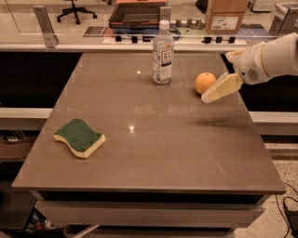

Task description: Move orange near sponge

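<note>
Closest to me, on the front left of the desk [153,162], sits the sponge [79,137], lying flat with the green side up. Further back on the right is the orange [204,82], resting on the desk and well apart from the sponge. My claw [221,88] hangs just beside the orange on its right, on the end of the white arm [274,58] that enters from the right edge. Honestly can't tell whether it's open or closed from here, or whether it's touching the fruit. A bit further back, left of the orange, a clear bottle [163,53] stands upright. Past the desk there's a cardboard box [226,14].
</note>
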Motion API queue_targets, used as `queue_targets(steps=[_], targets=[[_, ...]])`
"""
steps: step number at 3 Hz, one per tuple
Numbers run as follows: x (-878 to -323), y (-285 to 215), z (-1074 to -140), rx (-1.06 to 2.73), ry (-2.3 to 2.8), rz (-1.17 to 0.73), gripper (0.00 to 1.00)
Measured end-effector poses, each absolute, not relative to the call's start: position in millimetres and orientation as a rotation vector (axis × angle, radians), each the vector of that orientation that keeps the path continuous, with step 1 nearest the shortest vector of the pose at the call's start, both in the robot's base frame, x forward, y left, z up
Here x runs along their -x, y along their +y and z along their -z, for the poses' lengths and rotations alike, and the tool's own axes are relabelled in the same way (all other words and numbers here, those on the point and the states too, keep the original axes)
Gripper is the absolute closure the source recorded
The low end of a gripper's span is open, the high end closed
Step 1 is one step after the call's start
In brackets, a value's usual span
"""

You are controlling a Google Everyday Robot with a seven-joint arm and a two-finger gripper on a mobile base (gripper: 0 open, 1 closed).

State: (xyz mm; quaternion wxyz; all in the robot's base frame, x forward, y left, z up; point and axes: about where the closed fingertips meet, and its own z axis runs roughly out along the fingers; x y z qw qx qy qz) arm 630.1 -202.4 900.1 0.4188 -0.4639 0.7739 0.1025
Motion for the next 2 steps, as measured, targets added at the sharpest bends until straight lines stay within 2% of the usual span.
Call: queue_targets(steps=[2], targets=[[-663.4,-202.7,-887.7,1.103,1.893,-0.336,0.0]])
